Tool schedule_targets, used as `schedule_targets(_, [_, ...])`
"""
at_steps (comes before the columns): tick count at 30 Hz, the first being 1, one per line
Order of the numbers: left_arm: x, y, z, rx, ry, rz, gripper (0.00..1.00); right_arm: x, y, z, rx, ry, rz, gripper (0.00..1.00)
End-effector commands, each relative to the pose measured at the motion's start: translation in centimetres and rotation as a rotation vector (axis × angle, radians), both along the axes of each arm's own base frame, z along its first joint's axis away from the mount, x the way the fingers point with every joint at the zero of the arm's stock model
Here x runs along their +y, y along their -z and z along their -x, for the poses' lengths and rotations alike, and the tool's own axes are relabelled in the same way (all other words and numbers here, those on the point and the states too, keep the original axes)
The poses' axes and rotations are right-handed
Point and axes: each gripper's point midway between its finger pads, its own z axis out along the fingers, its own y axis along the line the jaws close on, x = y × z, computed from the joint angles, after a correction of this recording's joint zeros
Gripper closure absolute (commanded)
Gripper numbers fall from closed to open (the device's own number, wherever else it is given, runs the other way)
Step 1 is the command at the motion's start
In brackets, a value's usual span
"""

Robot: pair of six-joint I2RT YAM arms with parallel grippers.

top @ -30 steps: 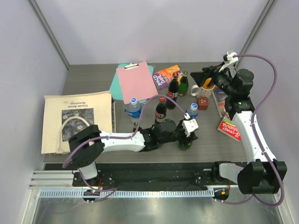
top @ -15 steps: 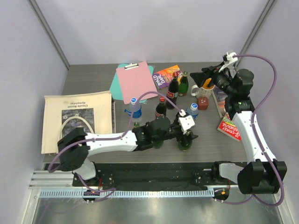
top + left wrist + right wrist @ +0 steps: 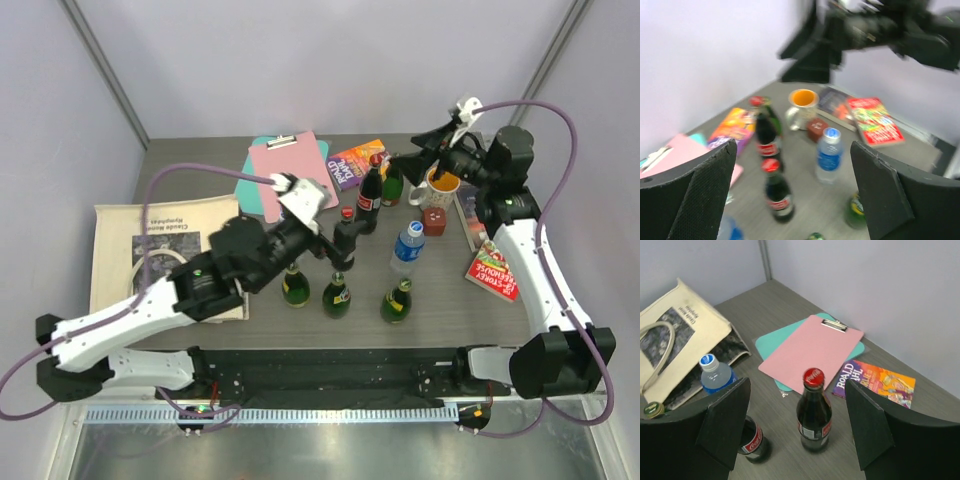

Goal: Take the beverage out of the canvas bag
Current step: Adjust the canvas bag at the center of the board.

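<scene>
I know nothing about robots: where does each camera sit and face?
Top external: above and behind, looking down on the table; left arm and right arm show.
Left wrist: on the left gripper, facing the water bottle, mug and right arm; open fingers show.
Right wrist: on the right gripper, looking down at the cola bottle, clipboard, canvas bag; fingers show.
Shared: both wrists see that cola bottle.

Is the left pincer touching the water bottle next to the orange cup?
Apart. In the left wrist view the left pincer hangs open in the air, and the water bottle stands on the table well beyond both fingers.
</scene>
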Motion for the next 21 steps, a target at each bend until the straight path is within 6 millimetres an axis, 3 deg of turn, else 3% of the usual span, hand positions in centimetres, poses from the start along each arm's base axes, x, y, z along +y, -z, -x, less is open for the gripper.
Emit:
schedule_targets(1, [8.2,-3.0,-2.8,0.049,-0.308,0.019,0.05,4.7,-2.2,2.4,-0.119,-0.230,0.095,0.19])
schedule_targets(3, [11.0,-4.2,-3.3,0.067,-0.391,0.056,0.01,6.4,-1.7,2.7,-0.150,-0.296,0.142,0.19])
schedule_targets(4, [12.6,-5.6,-3.6,0.063,-0.448,0.086,0.00,7.5,-1.7,3.6,-0.157,-0.346,0.164,0.19])
schedule_targets(5, [14.2,-5.6,-4.0,0.072,-0.499,0.077,0.00,9.4,-1.2,4.7,-0.166,-0.425,0.179,0.19])
schedule_targets(7, [16.4,-7.2,-4.2,0.079,-0.565,0.113,0.00,11.4,-0.8,6.2,-0.216,-0.505,0.228,0.19])
schedule_targets(8, [17.9,-7.1,-4.8,0.089,-0.622,0.103,0.00,13.6,-0.3,7.7,-0.229,-0.578,0.242,0.19])
schedule_targets(9, [18.9,-7.8,-4.8,0.101,-0.642,0.143,0.00,14.4,1.0,8.4,-0.246,-0.619,0.295,0.19])
schedule_targets(10, [19.5,-8.0,-5.1,0.109,-0.658,0.148,0.00,15.4,0.7,9.3,-0.273,-0.655,0.316,0.19])
schedule_targets(14, [22.2,-6.9,-6.6,0.195,-0.749,0.132,0.00,20.6,4.0,14.5,-0.371,-0.854,0.453,0.19])
schedule_targets(15, [22.4,-6.5,-7.0,0.217,-0.767,0.125,0.00,22.6,5.1,16.9,-0.400,-0.909,0.495,0.19])
schedule_targets(16, [22.8,-6.9,-7.0,0.231,-0.777,0.155,0.00,23.4,6.3,17.9,-0.422,-0.933,0.532,0.19])
schedule_targets(21, [26.0,-5.1,-7.0,0.314,-0.880,0.168,0.00,28.5,10.3,22.8,-0.668,-0.991,0.694,0.19])
